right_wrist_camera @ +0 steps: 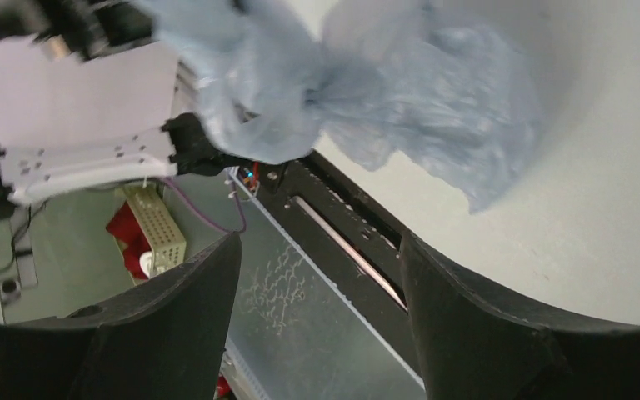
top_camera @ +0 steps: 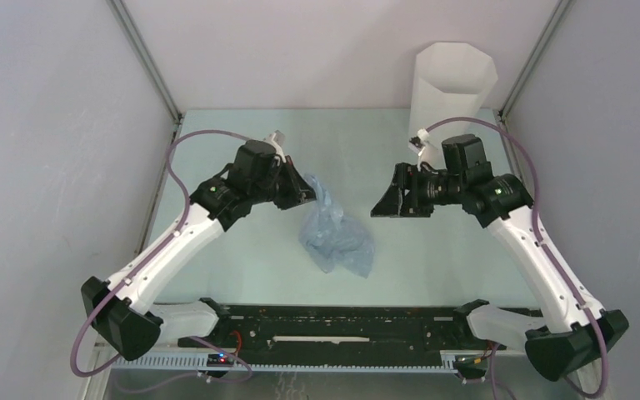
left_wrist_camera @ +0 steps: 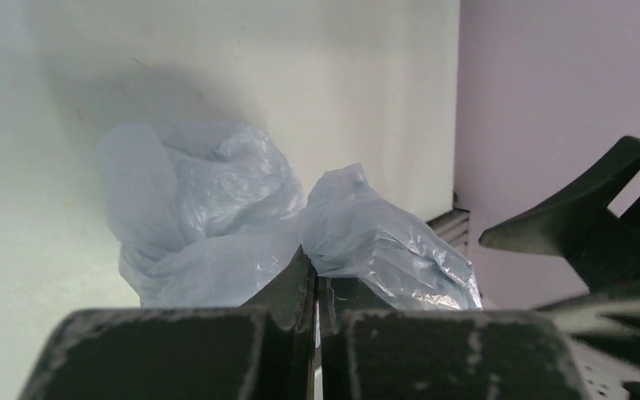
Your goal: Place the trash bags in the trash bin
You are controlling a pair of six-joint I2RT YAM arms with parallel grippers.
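Pale-blue plastic film, wrinkled and glossy, makes up the trash bag [top_camera: 334,235], which sits near the middle of the table [top_camera: 442,267] in the top view. Its upper tip reaches toward 11 o'clock, where the left gripper [top_camera: 305,192] pinches it. In the left wrist view the two dark fingers [left_wrist_camera: 287,287] are pressed together on a gathered neck of film, with the bag bulging out on both sides of the pinch. Whether the bag's lower end touches the table cannot be told.

At about 3 o'clock from the bag's tip and apart from it, the right gripper [top_camera: 387,205] points toward the bag. Its claw is spread wide with nothing between the fingers. Its wrist camera shows the bag beyond and above the open gap.

At 1 o'clock on the table, in the far right corner, the white trash bin [top_camera: 452,83] stands upright with its faceted walls and open mouth, well apart from the bag and behind the right arm.
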